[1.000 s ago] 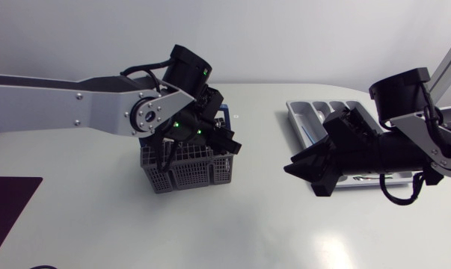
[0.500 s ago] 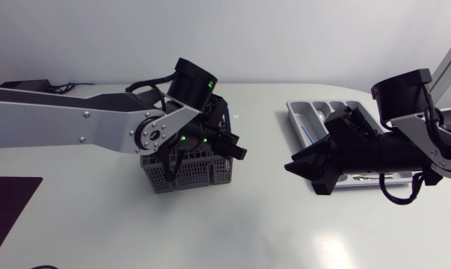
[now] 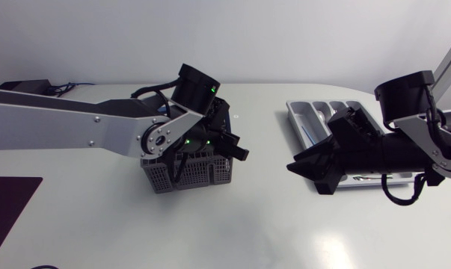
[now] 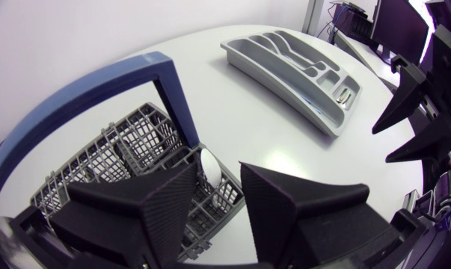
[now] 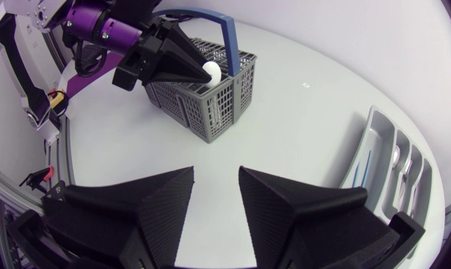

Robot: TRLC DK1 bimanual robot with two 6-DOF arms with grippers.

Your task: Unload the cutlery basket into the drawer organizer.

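Left wrist view: left jaws apart astride the spoon [image 4: 212, 169] standing in the basket [image 4: 124, 142], so centre, clamp its bowl and lift straight up; right jaws, apart and empty, hang well off the basket.

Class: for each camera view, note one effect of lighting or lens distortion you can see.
Head view: a bright glare spot at the lower right, and a soft shadow on the table beside the cutlery basket. Left wrist view: the fisheye bows the basket's blue handle into a wide arc. Right wrist view: the table's edge curves strongly; the basket throws a faint shadow.
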